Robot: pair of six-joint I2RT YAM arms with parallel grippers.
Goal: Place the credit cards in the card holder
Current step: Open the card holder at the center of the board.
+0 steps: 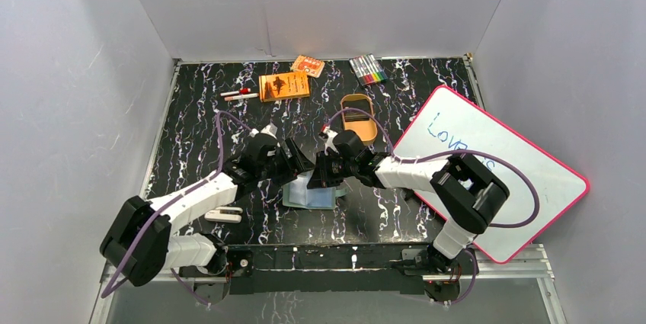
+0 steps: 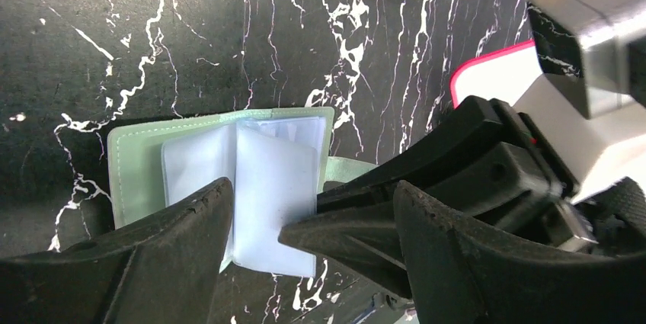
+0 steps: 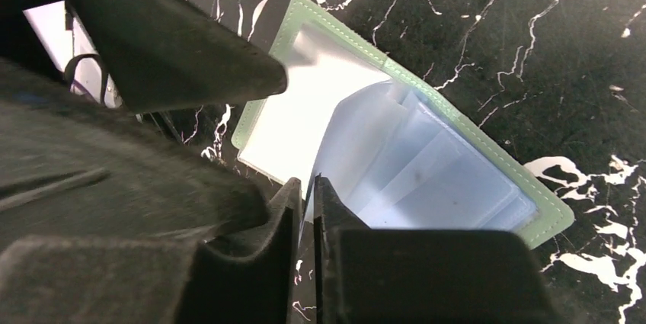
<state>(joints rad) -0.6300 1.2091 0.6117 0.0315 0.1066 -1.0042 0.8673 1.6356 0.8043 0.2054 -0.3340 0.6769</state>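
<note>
Nearest, the right gripper (image 3: 305, 187) has its 2 fingers almost closed on the edge of a clear sleeve (image 3: 346, 137), which stands raised from the pages. The left gripper (image 2: 312, 190) is spread wide over the same pages and holds nothing. The card holder (image 2: 137, 158) lies open on the black marbled table (image 2: 114, 34), between both arms. No credit card shows in either gripper. The step likely needs 1 pocket mouth held apart without creasing. Beyond sits a golden tin (image 1: 358, 117).
</note>
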